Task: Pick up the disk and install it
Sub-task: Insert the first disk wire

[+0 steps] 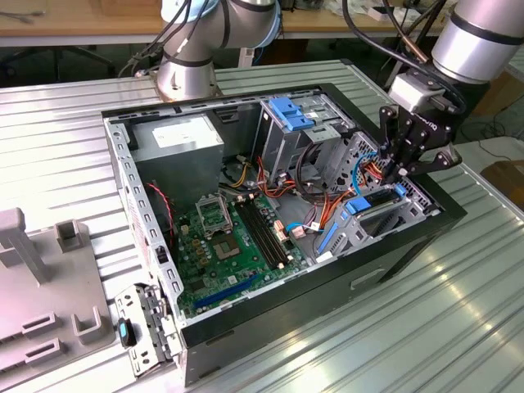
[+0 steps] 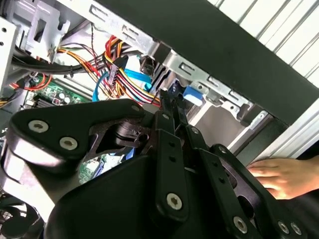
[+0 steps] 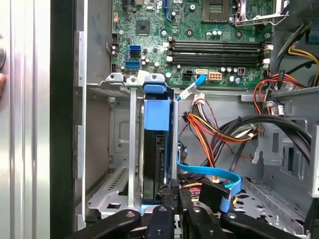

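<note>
First wrist view: disk (image 3: 155, 149) stands on edge inside case bay (image 3: 112, 164).

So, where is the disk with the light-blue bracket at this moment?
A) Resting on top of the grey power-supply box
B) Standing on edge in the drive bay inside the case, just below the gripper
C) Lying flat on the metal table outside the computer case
B: in the first wrist view the disk stands on edge between the drive bay's metal walls, with the gripper right at its end.
</note>
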Controlling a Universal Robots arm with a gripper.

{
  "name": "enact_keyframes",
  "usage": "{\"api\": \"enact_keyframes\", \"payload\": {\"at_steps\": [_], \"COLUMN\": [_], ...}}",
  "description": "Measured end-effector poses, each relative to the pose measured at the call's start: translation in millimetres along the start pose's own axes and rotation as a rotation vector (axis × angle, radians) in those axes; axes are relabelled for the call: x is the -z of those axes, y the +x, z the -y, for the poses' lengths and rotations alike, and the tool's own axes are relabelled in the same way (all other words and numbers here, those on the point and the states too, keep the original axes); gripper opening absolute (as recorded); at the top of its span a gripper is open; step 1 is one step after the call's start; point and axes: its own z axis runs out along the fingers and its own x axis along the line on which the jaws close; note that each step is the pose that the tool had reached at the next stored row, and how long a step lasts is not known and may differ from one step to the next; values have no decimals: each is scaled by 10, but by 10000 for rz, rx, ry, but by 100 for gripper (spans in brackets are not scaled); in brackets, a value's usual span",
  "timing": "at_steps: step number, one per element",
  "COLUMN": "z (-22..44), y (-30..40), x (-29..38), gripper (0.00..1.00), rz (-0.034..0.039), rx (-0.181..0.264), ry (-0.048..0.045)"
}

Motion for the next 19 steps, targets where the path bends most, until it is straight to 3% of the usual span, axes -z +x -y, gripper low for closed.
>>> {"api": "enact_keyframes", "payload": {"at_steps": [6,14,19], "z": [-26,-18,-32], "y": [51,59,72], "x": [-3,-25,-26], "gripper": [16,16,16], "rz": [-3,-37,-29], "rx": [-75,-808,-687], "ry": [-2,-36,-31]}}
